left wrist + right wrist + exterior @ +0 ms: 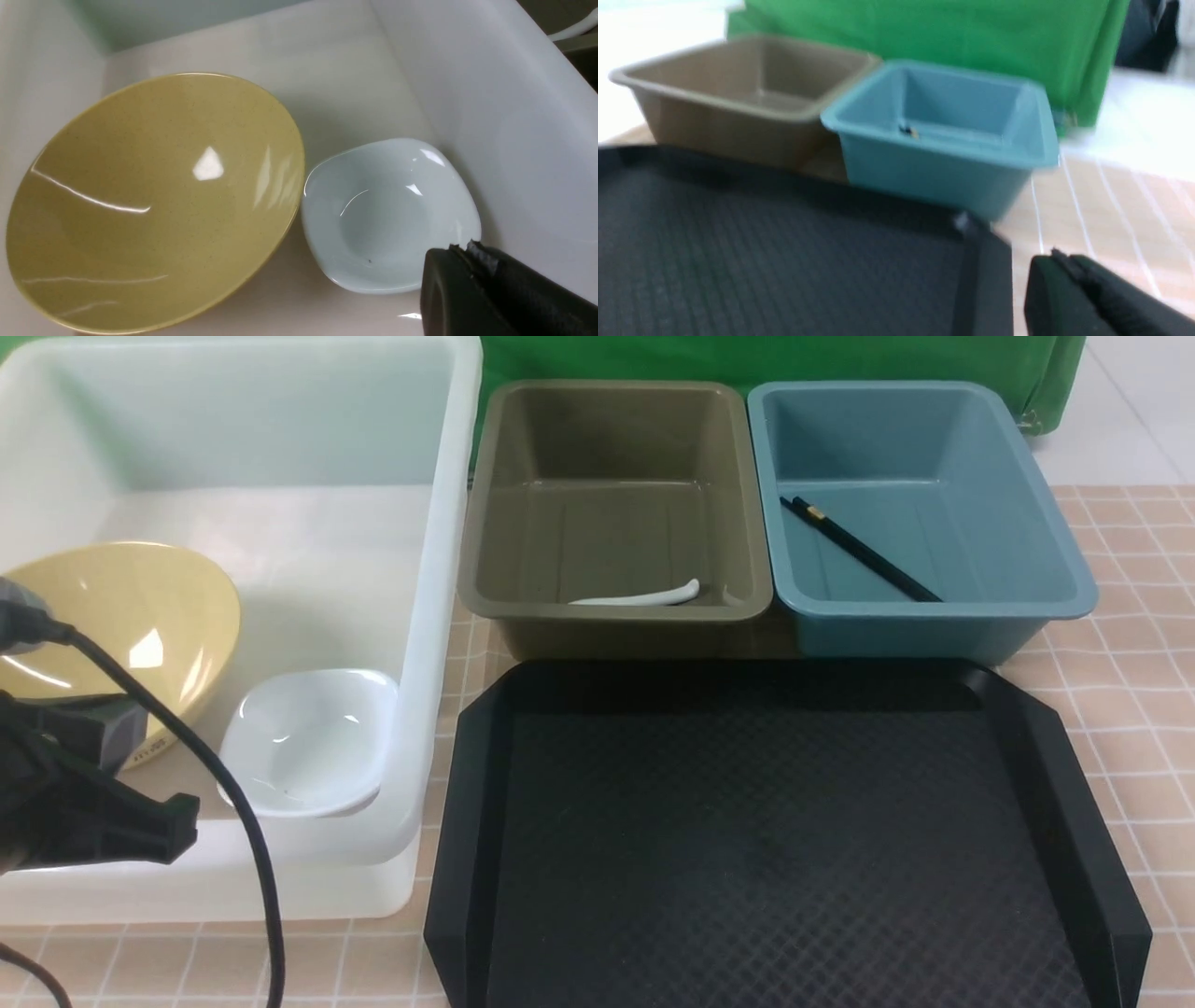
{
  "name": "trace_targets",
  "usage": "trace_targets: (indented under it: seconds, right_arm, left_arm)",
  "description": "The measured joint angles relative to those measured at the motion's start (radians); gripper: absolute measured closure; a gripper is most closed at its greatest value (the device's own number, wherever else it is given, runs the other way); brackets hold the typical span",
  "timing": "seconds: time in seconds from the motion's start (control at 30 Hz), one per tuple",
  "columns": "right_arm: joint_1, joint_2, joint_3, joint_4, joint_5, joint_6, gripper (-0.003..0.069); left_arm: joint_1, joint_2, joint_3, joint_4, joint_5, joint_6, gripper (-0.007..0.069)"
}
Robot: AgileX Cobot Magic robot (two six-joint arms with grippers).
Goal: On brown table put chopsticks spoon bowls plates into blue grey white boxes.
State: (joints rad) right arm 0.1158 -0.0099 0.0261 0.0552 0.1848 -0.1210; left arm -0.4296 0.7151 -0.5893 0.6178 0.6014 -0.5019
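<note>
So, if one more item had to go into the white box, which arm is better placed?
Probably left: the left hand, shut and empty, hangs over the white box by the white dish; the right hand is beside the black tray.

In front of me the white box (439, 616) holds a tilted yellow bowl (140, 616) just beside a small white dish (313, 742). The grey box (616, 607) holds a white spoon (644, 596), and black chopsticks (859, 550) lie diagonally in the blue box (1055, 569).

Table (1120, 709): three boxes, black tray (775, 840).
</note>
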Motion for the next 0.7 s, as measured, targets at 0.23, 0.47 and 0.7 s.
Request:
trace_targets:
  seconds: [0.23, 0.47, 0.7]
  right_arm:
    - [-0.121, -0.001, 0.002, -0.002, 0.117, 0.069, 0.061]
    - [-0.135, -0.002, 0.002, -0.004, 0.12, 0.07, 0.061]
    - [-0.135, -0.002, 0.002, -0.004, 0.121, 0.07, 0.0608]
  left_arm:
    - [0.0, 0.004, 0.0, 0.0, 0.0, 0.0, 0.0631]
    - [0.0, 0.008, 0.0, 0.0, 0.0, -0.001, 0.0631]
    - [0.0, 0.009, 0.0, 0.0, 0.0, -0.001, 0.0631]
